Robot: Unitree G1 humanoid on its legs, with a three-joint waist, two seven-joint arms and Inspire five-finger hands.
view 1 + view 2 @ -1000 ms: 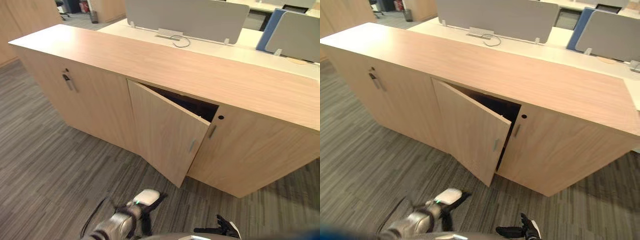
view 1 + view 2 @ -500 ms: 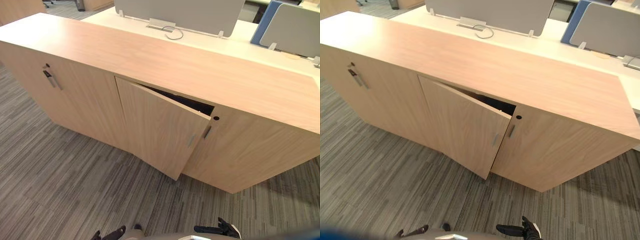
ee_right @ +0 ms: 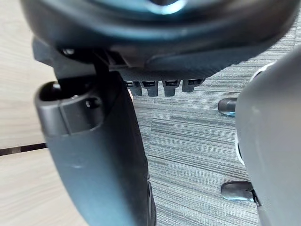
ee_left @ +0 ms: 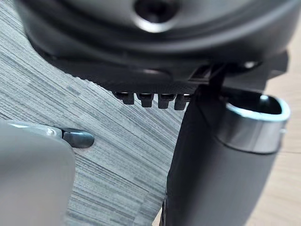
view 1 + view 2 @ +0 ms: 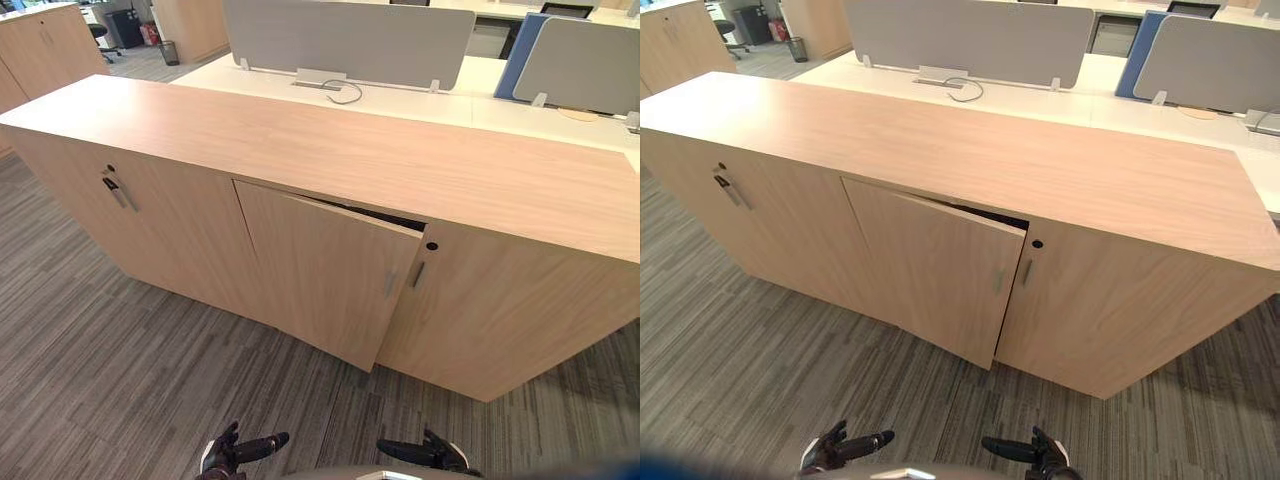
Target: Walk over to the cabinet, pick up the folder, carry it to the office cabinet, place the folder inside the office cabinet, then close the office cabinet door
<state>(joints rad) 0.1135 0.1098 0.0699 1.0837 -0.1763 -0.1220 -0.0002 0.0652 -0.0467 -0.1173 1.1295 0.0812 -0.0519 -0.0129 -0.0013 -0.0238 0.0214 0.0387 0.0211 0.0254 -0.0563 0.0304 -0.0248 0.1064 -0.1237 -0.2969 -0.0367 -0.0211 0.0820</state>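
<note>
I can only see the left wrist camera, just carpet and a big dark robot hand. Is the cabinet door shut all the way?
Observer: Not quite. In the eye views the office cabinet door stands slightly ajar, with a dark gap along its top edge.
Operator: Is a robot hand touching it?
Observer: No. The left robot hand and right robot hand are both low, away from the door, open and empty.
Operator: Does the door have a handle?
Observer: Yes, a small metal handle near its free edge, right beside the neighbouring door's handle.
</note>
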